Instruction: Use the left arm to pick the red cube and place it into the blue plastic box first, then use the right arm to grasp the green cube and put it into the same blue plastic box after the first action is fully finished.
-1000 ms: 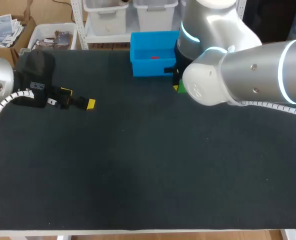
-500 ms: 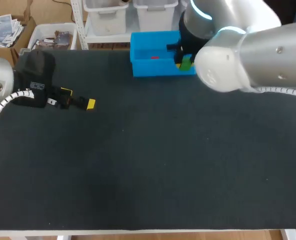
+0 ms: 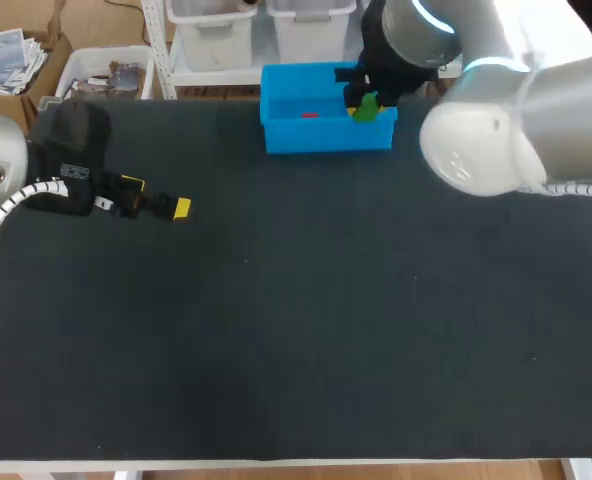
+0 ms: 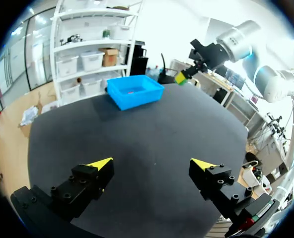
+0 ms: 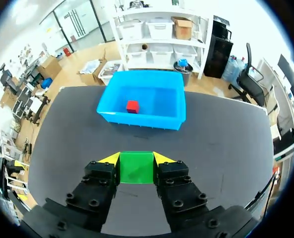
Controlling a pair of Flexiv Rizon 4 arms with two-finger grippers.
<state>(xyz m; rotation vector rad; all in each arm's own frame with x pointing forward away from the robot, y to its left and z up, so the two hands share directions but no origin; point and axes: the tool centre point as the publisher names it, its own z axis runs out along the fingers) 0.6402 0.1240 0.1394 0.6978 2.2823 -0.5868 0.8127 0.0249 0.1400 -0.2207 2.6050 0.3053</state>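
Observation:
The blue plastic box point(image 3: 276, 132) stands at the table's far edge, with the red cube point(image 3: 309, 114) lying inside it. My right gripper point(image 3: 366, 105) is shut on the green cube point(image 3: 365, 108) and holds it in the air in front of the box's right end. In the right wrist view the green cube point(image 5: 136, 166) sits clamped between the yellow-tipped fingers point(image 5: 110, 159), with the box point(image 5: 137, 118) and the red cube point(image 5: 132, 106) ahead and below. My left gripper point(image 3: 156, 197) stands open and empty at the left of the table. From the left wrist, the open gripper point(image 4: 152, 166) faces the distant box point(image 4: 135, 91).
Dark table surface point(image 3: 296, 320) spreads wide in front of the box. The bulky right arm point(image 3: 506, 120) hangs over the table's far right corner.
My right arm has lifted the green cube from beside the box's right front corner and carried it almost straight up, still short of the box. The left arm has stayed still.

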